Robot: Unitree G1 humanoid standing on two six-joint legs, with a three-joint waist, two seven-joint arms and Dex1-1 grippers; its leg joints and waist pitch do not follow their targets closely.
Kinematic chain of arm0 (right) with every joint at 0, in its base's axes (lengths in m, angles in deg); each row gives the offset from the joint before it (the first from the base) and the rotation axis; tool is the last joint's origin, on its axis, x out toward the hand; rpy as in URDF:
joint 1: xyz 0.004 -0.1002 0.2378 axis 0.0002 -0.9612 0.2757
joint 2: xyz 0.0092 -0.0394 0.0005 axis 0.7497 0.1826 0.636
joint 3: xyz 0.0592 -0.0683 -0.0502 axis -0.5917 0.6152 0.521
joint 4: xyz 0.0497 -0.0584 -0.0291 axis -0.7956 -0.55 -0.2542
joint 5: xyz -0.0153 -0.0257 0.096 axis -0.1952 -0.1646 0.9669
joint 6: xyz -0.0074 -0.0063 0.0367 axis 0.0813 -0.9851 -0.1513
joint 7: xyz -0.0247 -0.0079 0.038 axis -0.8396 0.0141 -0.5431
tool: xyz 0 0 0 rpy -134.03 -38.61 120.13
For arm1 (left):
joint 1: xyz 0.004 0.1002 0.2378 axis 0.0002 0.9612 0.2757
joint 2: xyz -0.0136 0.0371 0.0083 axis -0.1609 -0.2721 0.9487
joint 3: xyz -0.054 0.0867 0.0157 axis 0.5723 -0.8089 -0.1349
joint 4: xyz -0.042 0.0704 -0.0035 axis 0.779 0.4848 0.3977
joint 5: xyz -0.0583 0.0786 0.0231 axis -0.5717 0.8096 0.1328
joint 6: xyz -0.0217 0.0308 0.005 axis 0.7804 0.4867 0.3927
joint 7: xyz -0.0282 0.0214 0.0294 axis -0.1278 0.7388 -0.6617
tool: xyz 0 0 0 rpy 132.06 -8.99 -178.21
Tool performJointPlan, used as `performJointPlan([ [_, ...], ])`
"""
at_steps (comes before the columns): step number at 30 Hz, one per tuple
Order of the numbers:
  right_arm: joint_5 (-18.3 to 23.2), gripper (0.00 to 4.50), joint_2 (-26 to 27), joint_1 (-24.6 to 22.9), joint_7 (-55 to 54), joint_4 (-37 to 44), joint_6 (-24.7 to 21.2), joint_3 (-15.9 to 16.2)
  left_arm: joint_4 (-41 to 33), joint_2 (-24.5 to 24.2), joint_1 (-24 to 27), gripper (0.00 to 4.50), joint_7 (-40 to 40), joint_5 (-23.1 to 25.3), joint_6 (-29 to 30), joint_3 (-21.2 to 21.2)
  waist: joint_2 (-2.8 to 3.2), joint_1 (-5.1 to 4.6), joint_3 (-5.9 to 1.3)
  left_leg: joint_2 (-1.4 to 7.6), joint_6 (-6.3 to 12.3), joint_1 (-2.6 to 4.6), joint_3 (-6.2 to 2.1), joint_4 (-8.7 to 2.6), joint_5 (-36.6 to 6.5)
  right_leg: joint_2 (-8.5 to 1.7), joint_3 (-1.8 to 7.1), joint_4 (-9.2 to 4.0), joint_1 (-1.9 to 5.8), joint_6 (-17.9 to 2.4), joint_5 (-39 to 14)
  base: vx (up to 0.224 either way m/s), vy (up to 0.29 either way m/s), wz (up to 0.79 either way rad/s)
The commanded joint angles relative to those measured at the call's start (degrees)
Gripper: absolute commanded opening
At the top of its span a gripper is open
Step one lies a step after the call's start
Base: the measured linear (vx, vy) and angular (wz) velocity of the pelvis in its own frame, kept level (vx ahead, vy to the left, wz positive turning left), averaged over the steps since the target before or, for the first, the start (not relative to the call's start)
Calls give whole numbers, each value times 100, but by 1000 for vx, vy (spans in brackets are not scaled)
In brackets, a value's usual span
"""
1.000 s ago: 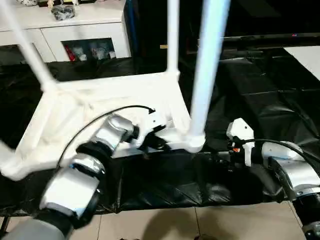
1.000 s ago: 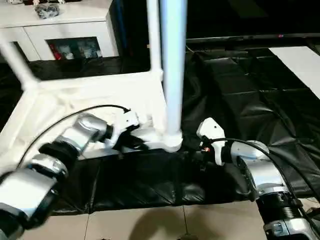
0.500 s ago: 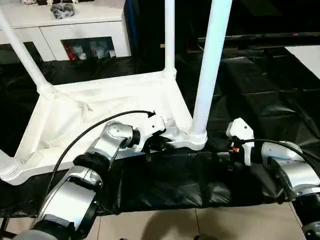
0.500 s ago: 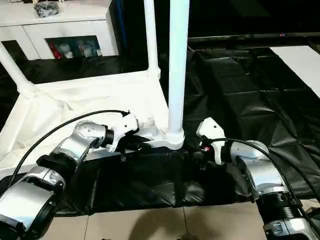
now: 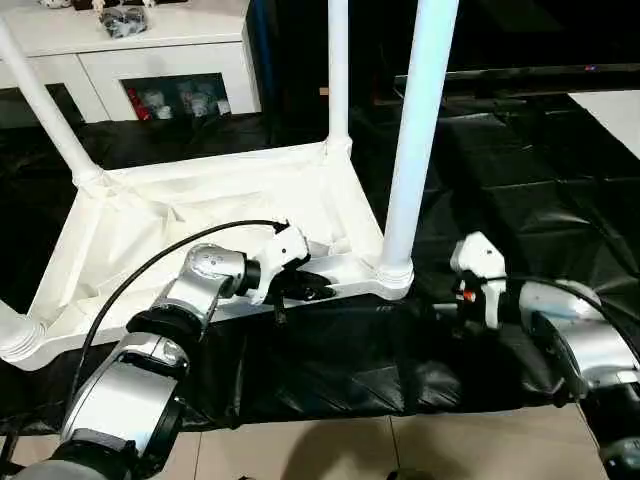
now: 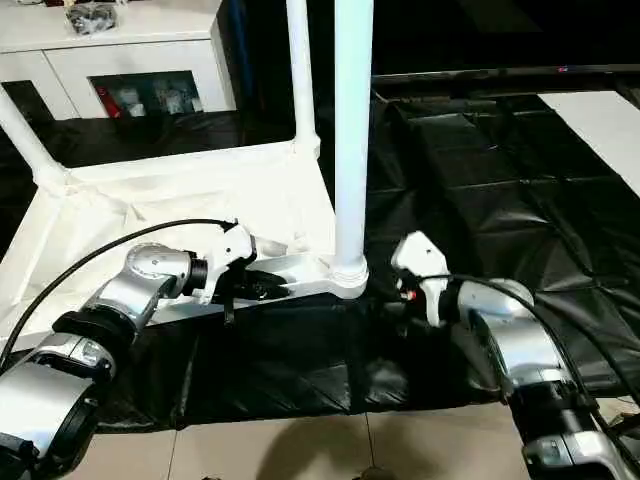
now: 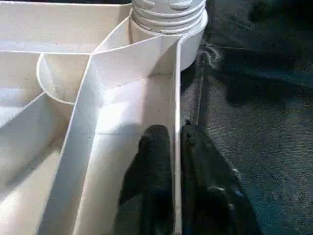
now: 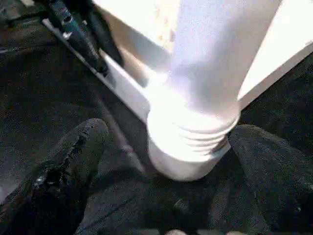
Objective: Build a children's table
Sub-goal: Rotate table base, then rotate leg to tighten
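Your left end effector (image 7: pixel 175 161) pinches the near rim of the inverted white plastic ribbed tabletop (image 5: pixel 200 215), which lies on the black-covered counter (image 5: pixel 520 190). Your right end effector (image 8: pixel 166 161), fingers spread, flanks the base of the near right white tubular leg (image 5: pixel 418 130), standing upright in its corner socket.

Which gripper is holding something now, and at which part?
The left gripper pinches the tabletop's near side wall. The right gripper stands open around the leg, holding nothing.

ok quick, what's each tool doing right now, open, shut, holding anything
Left tool: shut on the tabletop rim wall, one finger on each side.
Right tool: open, fingers either side of the near corner leg, not gripping.
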Motion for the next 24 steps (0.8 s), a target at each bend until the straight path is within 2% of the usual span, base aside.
performJointPlan([
  [1,40,450,62,142,-59,-4,96,-61,144,-70,-8,13,-76,46,-21,-38,-126,61,-400,68,565,59,-13,-371,-1395,-97,56,-340,291,-1509,-1116,0,0,0],
  [8,-162,450,190,306,-240,-254,262,69,248,-181,49,5,-134,374,-213,-320,-129,81,-404,65,613,58,-5,-356,-1261,-101,52,-322,298,-1549,-998,0,0,0],
  [13,-513,450,256,548,-412,-687,493,306,232,-183,35,5,-265,370,-239,-333,-131,80,-403,63,545,69,0,-354,-1333,-101,55,-328,301,-1543,-1101,0,0,0],
  [16,-462,450,401,763,-442,-1021,548,257,189,-177,21,5,-498,287,-206,-306,-133,63,-404,56,542,58,0,-350,-1309,-102,51,-318,303,-1577,-1068,0,0,0],
  [21,-471,390,495,948,-417,-1300,675,265,221,-204,-30,0,-565,321,-240,-369,-129,123,-425,78,645,77,6,-335,-1110,-99,54,-264,309,-1700,-651,0,0,0],
  [24,-529,368,513,1025,-363,-1468,803,318,267,-216,-66,0,-565,353,-265,-402,-130,145,-420,72,651,77,11,-331,-1146,-101,54,-266,311,-1703,-685,0,0,0],
])
